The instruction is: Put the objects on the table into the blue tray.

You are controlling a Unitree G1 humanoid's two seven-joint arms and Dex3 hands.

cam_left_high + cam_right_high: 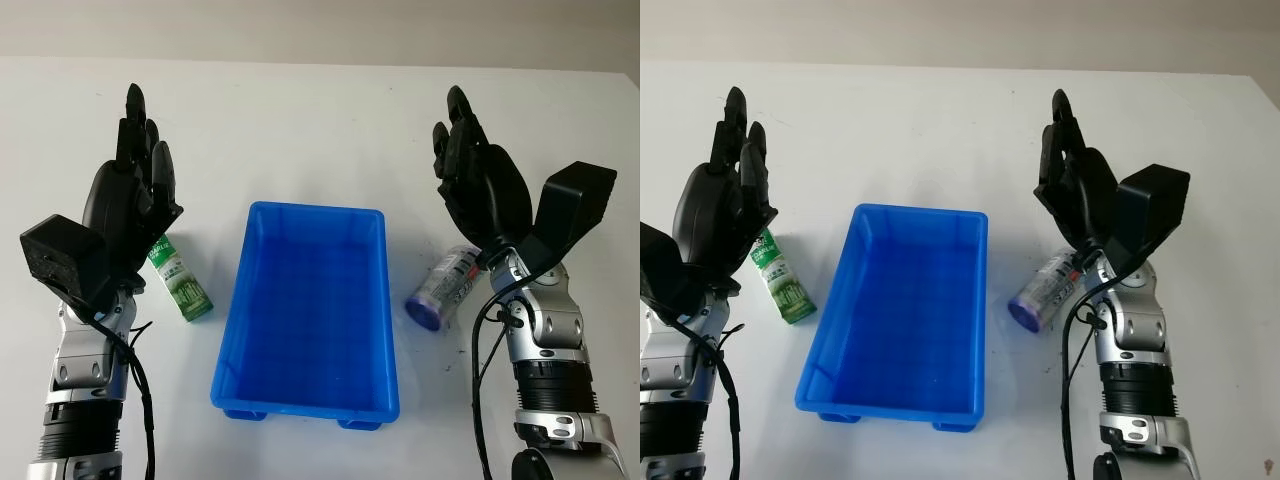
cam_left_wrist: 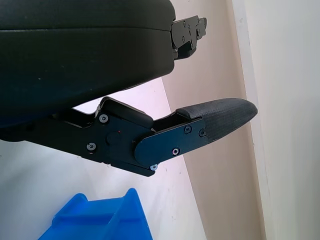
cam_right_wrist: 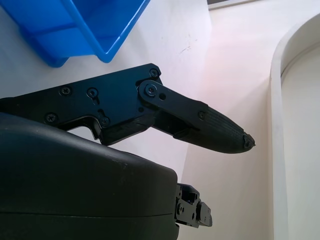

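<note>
From the head: the blue tray (image 1: 310,310) sits mid-surface, its long axis running away from the robot. To its left lies a green and white box (image 1: 180,280), slanted; on the right a purple-capped can (image 1: 443,288) lies on its side, cap toward the robot. The left hand (image 1: 128,200) and right hand (image 1: 480,180) hover open, fingers straight, holding nothing. The surface (image 1: 300,130) is white.

Left wrist: one straight finger (image 2: 215,120), a tray corner, a beige wall (image 2: 220,190).

Right wrist: the tray corner again.
</note>
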